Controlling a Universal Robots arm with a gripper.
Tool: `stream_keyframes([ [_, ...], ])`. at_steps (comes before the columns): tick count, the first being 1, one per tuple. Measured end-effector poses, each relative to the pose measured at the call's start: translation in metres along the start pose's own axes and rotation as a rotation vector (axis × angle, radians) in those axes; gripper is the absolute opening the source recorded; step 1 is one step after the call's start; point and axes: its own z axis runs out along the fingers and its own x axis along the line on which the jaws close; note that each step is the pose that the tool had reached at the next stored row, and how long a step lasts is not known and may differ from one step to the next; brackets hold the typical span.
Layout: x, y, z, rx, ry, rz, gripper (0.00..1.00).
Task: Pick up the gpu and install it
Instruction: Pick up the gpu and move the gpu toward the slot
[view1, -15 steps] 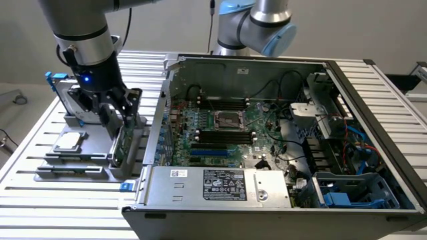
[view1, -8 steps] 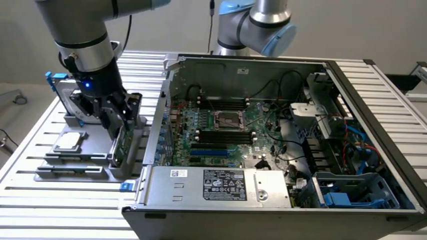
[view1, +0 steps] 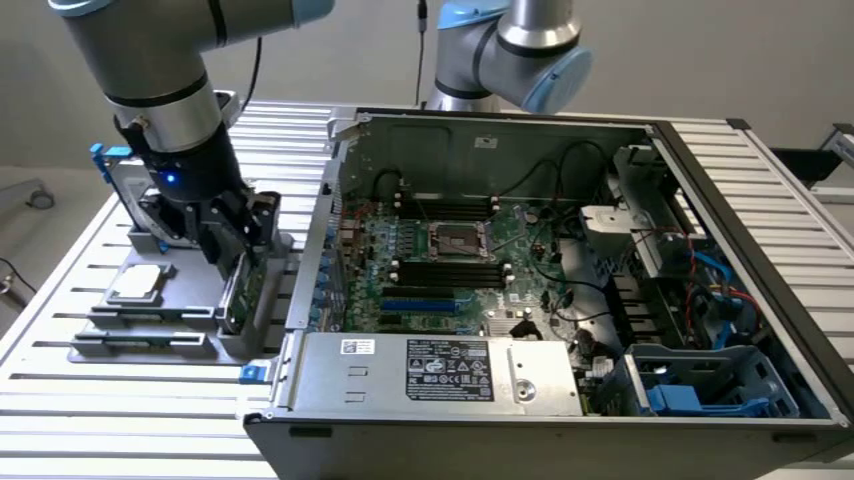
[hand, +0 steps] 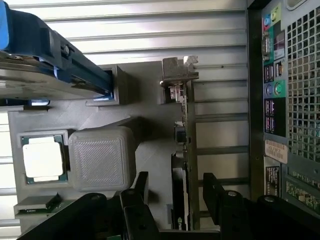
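Note:
The gpu (hand: 181, 165) stands on edge in a slot of the grey printed holder (hand: 150, 125), with its metal bracket (hand: 177, 75) at one end. In the exterior view the gpu (view1: 236, 292) shows its green board just left of the open computer case (view1: 534, 130). My gripper (hand: 176, 176) is low over the card, open, with one black finger on each side of it and a gap between each finger and the card. In the exterior view the gripper (view1: 238, 245) hangs directly above the card's top edge.
The holder also carries a cpu (hand: 44, 159), a square grey block (hand: 102, 157) and a silver hard drive with blue rails (hand: 45, 55). The case's motherboard (view1: 454, 265) lies exposed, with blue slots (view1: 416, 300). A second arm (view1: 514, 45) stands behind the case.

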Motion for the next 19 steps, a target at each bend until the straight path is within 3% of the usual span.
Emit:
stream_keyframes([
  [12,0.0001,-0.0025,0.0094,0.0124,-0.0058,0.0,0.56],
  [19,0.0002,-0.0018,0.0103,0.0254,-0.015,-0.013,0.56],
])
